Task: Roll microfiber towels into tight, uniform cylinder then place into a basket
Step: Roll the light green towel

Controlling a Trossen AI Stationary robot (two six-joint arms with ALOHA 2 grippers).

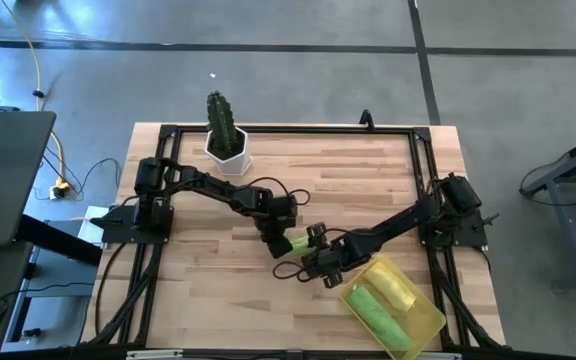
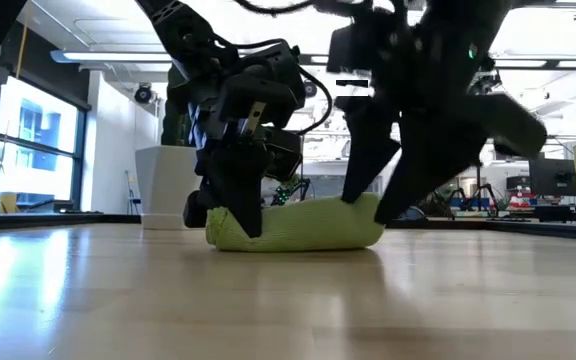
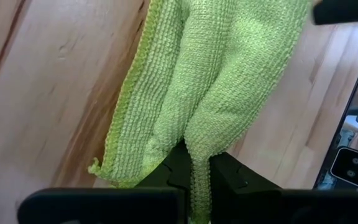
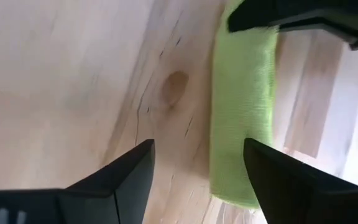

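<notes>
**Lime green towel pinched by left gripper at table centre**

Lime green towel (image 2: 298,226) lies rolled on the wooden table (image 1: 368,180), between both grippers. Left gripper (image 3: 194,180) is pressed together, pinching one end fold. Right gripper (image 4: 197,168) is spread wide, holding nothing, one finger beside the roll's other end. High view alone shows the basket (image 1: 433,325) holding a yellow roll (image 1: 393,286) and a green roll (image 1: 376,310).
</notes>
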